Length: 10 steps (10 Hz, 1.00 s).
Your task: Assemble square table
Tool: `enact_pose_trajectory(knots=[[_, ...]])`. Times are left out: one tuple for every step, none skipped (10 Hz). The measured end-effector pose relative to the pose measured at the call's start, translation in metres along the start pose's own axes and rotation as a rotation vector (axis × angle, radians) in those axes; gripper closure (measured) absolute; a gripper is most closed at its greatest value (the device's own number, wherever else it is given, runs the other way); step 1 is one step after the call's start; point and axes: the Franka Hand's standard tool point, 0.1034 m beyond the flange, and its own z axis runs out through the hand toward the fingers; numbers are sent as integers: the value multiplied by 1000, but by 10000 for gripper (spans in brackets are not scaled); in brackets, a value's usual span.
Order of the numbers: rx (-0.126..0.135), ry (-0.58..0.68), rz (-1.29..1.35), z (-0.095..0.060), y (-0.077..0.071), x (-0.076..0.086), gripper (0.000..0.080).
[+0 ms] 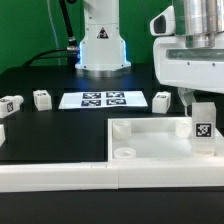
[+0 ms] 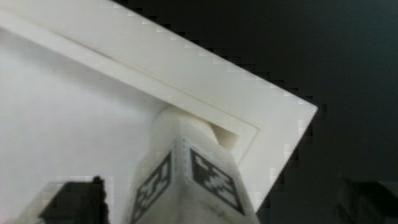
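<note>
**SQUARE TABLE, PART-BUILT: ONE LEG UPRIGHT BETWEEN THE JAWS**

**Shown by the exterior view alone:** part of the gripper (image 1: 202, 105) body; robot base (image 1: 101, 45) far behind; marker board (image 1: 103, 99) flat on the black table (image 1: 40, 135); loose legs; long white bar (image 1: 60, 178) lying in front of the tabletop.

**Shown by the wrist view alone:** close look down past the gripper (image 2: 214, 203) onto one corner of the tabletop (image 2: 89, 110). Raised rim seen as an angled ridge, with the held-side leg (image 2: 187, 170) planted right in that corner. Two tagged faces of the leg legible as black-and-white patterns. Fingers (image 2: 71, 202) dark and blurred.

**Count:**
- Tabletop (image 1: 150, 140): 1
- Legs: 4
  - held-side leg (image 1: 204, 128), standing directly below the jaws: 1
  - near loose leg (image 1: 162, 99), a short way from the jaws beside the marker board: 1
  - middle loose leg (image 1: 41, 98), well away from the jaws beyond the marker board: 1
  - far loose leg (image 1: 10, 104), farthest from the jaws: 1
- Marker board: 1
- White bar: 1 counted (ends cut off by the frame)

**Appearance of the tabletop:** white plastic, tray-like, raised rim all round, with a round socket (image 1: 124, 153) at a corner away from the jaws. Lying flat on the table, one corner under the gripper.

**Jaws:** apart, one either side of the upright leg, with a strip of background visible between each fingertip and the leg in the wrist view.
</note>
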Motion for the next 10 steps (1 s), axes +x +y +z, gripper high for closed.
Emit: enact_pose_trajectory(knots=[[-1,2,-108,0,1,2,151],[-4,6,-272,-3,5,9,151],[-22,17,-433,-5,7,13,151],[-35,24,-578,-5,8,15,151],[-45,25,-715,-6,7,16,151],[-44,25,-700,-6,7,16,151],[-44,25,-678,-6,7,16,172],[-44,25,-678,-6,7,16,172],[-42,25,-660,-6,7,16,358],[-38,25,-544,-5,7,15,509]])
